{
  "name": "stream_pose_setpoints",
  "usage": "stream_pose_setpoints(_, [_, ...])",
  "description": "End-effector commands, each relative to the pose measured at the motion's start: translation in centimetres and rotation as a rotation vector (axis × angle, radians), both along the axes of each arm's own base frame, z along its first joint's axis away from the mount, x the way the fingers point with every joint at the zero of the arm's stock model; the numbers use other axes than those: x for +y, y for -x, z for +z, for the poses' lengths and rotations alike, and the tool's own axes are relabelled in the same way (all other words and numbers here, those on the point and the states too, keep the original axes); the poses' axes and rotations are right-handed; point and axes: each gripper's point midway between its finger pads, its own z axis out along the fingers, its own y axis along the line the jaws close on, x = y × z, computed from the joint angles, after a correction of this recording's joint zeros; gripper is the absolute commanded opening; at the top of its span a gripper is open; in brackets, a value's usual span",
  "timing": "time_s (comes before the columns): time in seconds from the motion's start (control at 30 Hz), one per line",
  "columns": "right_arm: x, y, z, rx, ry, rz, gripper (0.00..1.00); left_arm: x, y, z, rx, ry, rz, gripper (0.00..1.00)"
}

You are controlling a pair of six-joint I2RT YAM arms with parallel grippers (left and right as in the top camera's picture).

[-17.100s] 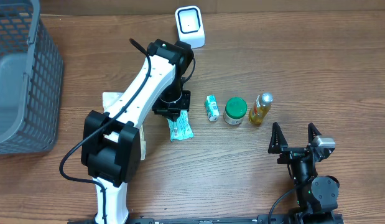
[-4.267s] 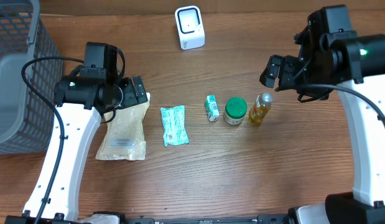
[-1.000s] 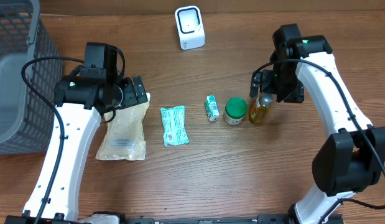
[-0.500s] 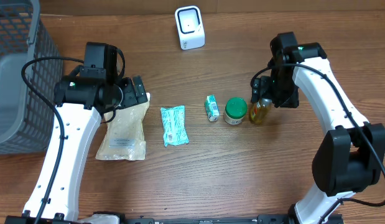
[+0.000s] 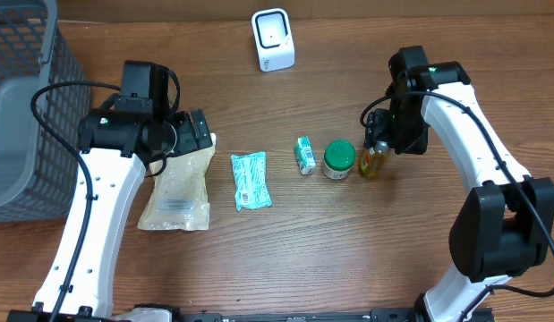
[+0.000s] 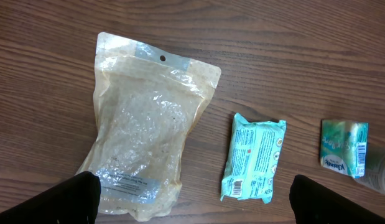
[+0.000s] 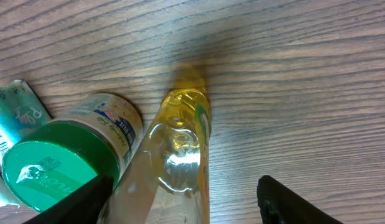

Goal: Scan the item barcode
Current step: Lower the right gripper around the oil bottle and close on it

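Right gripper (image 7: pixel 183 200) has dropped over the yellow bottle (image 7: pixel 180 140) at the item row's 3 o'clock end, jaws narrowing but not yet clamped, left gripper (image 6: pixel 198 200) wide above the pouch (image 6: pixel 142 149) - likely pickup toward the scanner (image 5: pixel 272 38) at 12 o'clock.

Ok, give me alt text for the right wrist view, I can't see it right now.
A clear bottle of yellow liquid sits on the wooden table between the right gripper's open fingers. A green-lidded jar stands close beside it, a teal packet at the frame's left edge.
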Motion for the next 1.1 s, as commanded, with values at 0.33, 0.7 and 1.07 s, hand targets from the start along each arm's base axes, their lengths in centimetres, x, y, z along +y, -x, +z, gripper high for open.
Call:
stream_pose_setpoints(0.33, [1.1,-0.1,0.6,-0.023,-0.057,-0.003,0.72,0.2,-0.2,0.3,-0.01,-0.008,-0.001,0.99])
stream_pose_setpoints(0.7, [1.2,0.4,-0.8,-0.008,-0.052,0.001,0.72,0.2,-0.2,0.3,-0.01,-0.008,-0.001,1.0])
stream_pose_setpoints(1.07, [1.1,0.3,-0.7,-0.013,-0.048,0.004,0.53,0.2,-0.2,0.3,-0.01,-0.008,-0.001,1.0])
